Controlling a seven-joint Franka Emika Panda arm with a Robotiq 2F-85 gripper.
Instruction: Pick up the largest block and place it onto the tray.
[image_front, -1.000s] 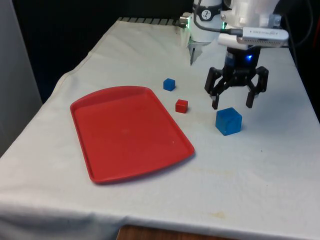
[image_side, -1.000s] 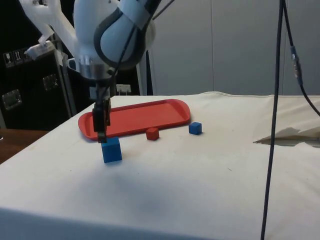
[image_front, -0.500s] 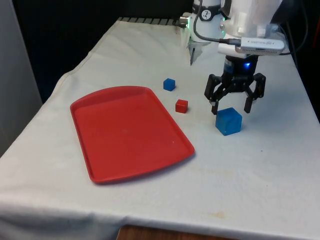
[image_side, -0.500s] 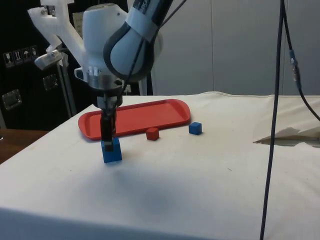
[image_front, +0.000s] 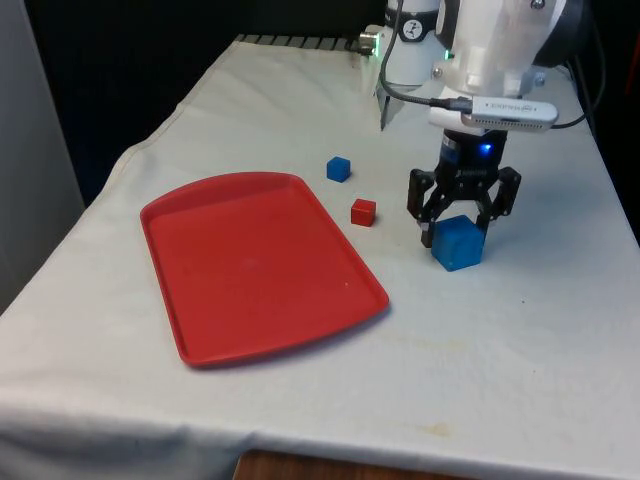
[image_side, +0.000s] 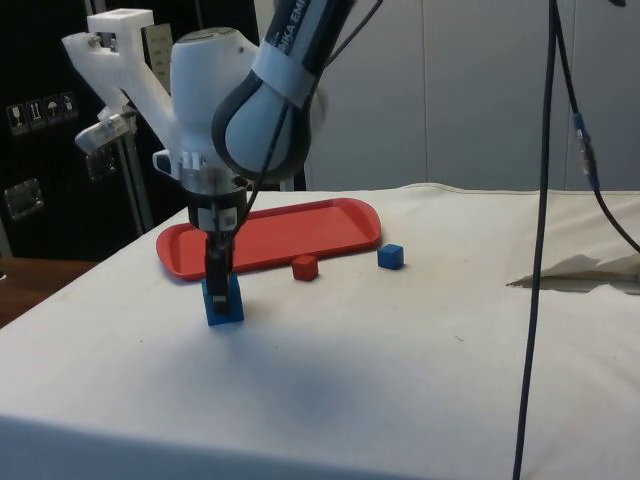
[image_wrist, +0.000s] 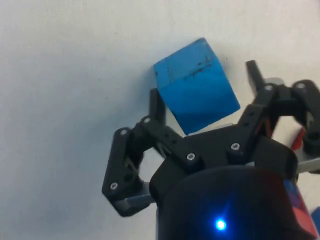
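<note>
The largest block is a blue cube (image_front: 459, 246) resting on the white cloth, to the front view's right of the red tray (image_front: 250, 262). My gripper (image_front: 457, 231) has come down over it, one finger on either side. In the wrist view the cube (image_wrist: 195, 82) sits turned between the fingers (image_wrist: 156, 102): one finger is at its corner, while a strip of cloth shows between the cube and the other. The jaws stand partly closed, not clamped. In the side view the gripper (image_side: 220, 290) covers part of the cube (image_side: 228, 310), just in front of the tray (image_side: 290, 230).
A small red block (image_front: 363, 212) lies between the tray's edge and the blue cube. A small blue block (image_front: 339, 169) sits farther back. In the side view the red block (image_side: 305, 267) and the small blue block (image_side: 390, 257) lie beyond the gripper.
The gripper has dropped from above the blue cube to straddle it, and its fingers have narrowed towards the cube's sides. The cube stays where it was.
</note>
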